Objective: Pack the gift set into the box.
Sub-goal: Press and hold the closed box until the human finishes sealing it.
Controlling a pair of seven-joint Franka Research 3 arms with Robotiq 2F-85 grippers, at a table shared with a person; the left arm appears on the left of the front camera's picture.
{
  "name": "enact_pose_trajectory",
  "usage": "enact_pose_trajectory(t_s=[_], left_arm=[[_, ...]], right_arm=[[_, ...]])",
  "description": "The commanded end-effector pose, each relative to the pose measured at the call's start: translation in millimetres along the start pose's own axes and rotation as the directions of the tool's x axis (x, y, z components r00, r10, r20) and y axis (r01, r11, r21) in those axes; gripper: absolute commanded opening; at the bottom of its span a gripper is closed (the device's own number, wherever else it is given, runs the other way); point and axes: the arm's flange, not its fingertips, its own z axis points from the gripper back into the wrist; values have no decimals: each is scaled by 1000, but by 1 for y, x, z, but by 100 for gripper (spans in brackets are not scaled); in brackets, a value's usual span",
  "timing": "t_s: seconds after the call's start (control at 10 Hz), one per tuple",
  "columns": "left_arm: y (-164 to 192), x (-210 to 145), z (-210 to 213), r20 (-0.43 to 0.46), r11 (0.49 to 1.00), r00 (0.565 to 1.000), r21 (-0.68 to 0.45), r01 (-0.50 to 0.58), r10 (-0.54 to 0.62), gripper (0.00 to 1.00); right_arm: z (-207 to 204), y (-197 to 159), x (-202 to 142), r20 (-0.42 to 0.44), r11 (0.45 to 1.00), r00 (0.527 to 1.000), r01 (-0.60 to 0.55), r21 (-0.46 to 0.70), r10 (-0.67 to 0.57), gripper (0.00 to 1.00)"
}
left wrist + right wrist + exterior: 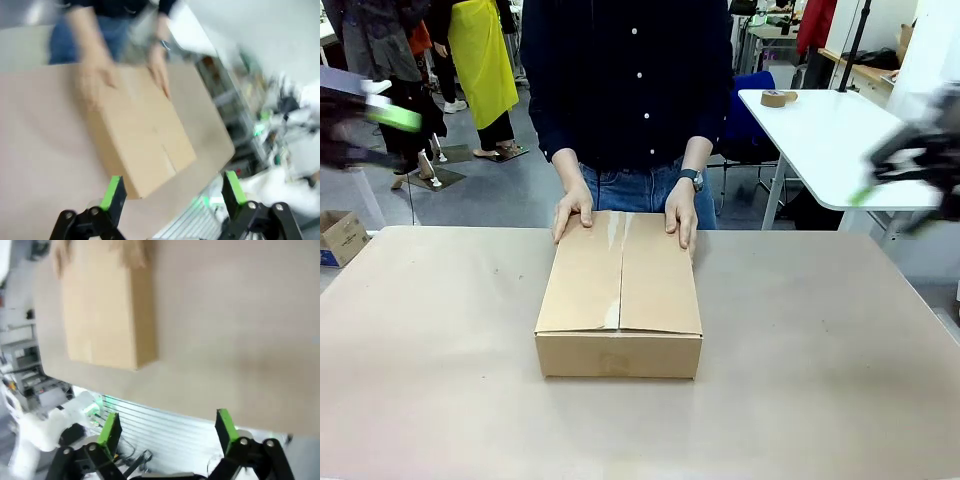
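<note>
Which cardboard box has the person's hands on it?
The large plain brown carton on the table, flaps shut; the small printed box sits off it at far left, untouched.

"What does the counter (840, 390) look like?"

"Wide, matte, a pale grey-brown. It runs right across the front view."

"Who's at the far edge?"

"A person in a dark shirt (630, 80) with small white buttons, blue jeans (640, 188) and a wristwatch (691, 178)."

"And behind them?"

"A blue chair (750, 125) just past their arm. To the right is a white side counter (840, 150), with a roll of brown tape (775, 98) lying flat near its left end."

"Anything on the floor?"

"A small cardboard box (340, 238) at the far left, beside the counter's corner."
</note>
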Motion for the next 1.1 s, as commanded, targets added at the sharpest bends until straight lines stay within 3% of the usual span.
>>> enact_pose_trajectory(t_s=[0.0, 0.1, 0.2, 0.3, 0.4, 0.5, 0.6, 0.7, 0.8, 0.9, 1.0], left_arm=[[42, 7, -73, 16, 857, 896, -286, 429, -444, 100], [74, 3, -52, -55, 937, 950, -191, 292, -307, 100], [-9, -3, -59, -61, 988, 987, -60, 144, -148, 100], [-9, -3, -59, -61, 988, 987, -60, 144, -148, 100], [27, -9, -88, -95, 965, 963, -109, 240, -251, 100], [21, 3, -127, 30, 901, 907, -106, 420, -419, 100], [38, 10, -154, 163, 802, 839, -247, 544, -519, 100], [57, 10, -162, 300, 708, 741, -230, 668, -601, 100], [73, 4, -166, 370, 638, 685, -258, 725, -628, 100], [93, 2, -166, 417, 639, 673, -242, 730, -611, 100], [100, 3, -162, 422, 645, 697, -285, 709, -579, 100]], right_arm=[[-84, 33, 39, -30, 827, 850, -503, 250, 526, 100], [-67, -9, 33, -327, 907, 859, -421, -14, 394, 100], [-54, 47, 11, -11, 987, 987, -160, 28, 160, 100], [-54, 47, 11, -11, 987, 987, -160, 28, 160, 100], [-101, 47, 22, -133, 961, 952, -274, 39, 276, 100], [-122, 83, 42, -57, 737, 748, -635, 231, 662, 100], [-155, 97, 76, 257, 608, 623, -781, 145, 739, 100], [-175, 100, 85, 488, 457, 505, -861, 224, 711, 100], [-185, 98, 91, 686, 363, 448, -889, 278, 573, 100], [-189, 85, 94, 787, 267, 432, -900, 344, 441, 100], [-186, 71, 94, 815, 171, 462, -887, 429, 351, 100]])
